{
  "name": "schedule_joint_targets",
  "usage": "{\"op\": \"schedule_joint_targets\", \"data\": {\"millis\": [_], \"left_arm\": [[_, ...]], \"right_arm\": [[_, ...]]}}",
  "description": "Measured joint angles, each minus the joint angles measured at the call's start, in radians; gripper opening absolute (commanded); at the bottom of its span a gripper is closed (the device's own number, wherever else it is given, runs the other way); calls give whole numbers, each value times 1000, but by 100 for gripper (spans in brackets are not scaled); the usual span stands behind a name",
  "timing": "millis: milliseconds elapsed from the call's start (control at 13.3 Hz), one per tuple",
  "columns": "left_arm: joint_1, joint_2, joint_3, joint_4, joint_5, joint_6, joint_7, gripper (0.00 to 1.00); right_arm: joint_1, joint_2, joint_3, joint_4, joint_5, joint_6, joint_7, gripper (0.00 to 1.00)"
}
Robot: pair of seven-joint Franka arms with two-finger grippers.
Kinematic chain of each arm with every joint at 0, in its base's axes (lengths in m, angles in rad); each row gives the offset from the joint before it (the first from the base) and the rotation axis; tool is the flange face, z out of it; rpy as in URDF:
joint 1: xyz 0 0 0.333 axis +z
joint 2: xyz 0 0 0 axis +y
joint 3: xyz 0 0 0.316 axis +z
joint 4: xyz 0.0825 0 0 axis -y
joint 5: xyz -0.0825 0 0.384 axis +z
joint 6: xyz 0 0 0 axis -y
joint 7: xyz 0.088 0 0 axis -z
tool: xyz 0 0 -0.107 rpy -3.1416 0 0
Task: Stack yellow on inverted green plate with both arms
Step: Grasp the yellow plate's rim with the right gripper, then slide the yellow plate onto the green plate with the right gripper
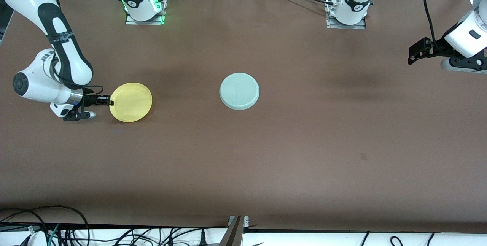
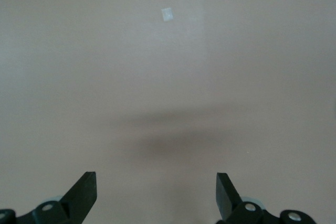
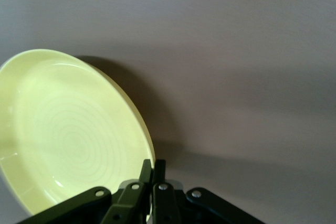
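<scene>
The yellow plate [image 1: 131,102] is held right side up just off the table, toward the right arm's end. My right gripper [image 1: 109,102] is shut on its rim at the edge toward that end. In the right wrist view the yellow plate [image 3: 68,129] fills one side, its rim pinched between the two black fingers [image 3: 146,172] of the right gripper [image 3: 153,167]. The pale green plate [image 1: 239,90] lies upside down, base up, at mid-table. My left gripper [image 1: 415,53] waits open over the left arm's end of the table, and in its own view the left gripper [image 2: 156,192] has only bare table between the fingers.
The brown table [image 1: 289,151] stretches between the two plates and around them. A small pale patch [image 2: 167,14] marks the table surface in the left wrist view. Cables and a metal bracket [image 1: 236,229] line the table's edge nearest the front camera.
</scene>
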State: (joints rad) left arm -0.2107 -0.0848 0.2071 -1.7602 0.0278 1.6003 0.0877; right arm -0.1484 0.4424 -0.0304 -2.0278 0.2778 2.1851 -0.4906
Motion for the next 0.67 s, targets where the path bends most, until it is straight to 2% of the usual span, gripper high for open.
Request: {"op": "schedule_joint_targets", "data": {"millis": [150,300,524,674], "left_arm": [[13,-1,2,6,-8,-4,2,100],[30,2,2,18,-18,-12,6,100],[35,26,2,70,-32,-22,8,100],[35,48,-1,113,-33,-31,9,100]], "right_arm": [[3,-11,50,112,4,-174,8,0],[15,-22,115,193,10,-279,78,0],[52,-21,249,213,14,-291,259,0],[128,-17,306,213,14,-239,388,0]]}}
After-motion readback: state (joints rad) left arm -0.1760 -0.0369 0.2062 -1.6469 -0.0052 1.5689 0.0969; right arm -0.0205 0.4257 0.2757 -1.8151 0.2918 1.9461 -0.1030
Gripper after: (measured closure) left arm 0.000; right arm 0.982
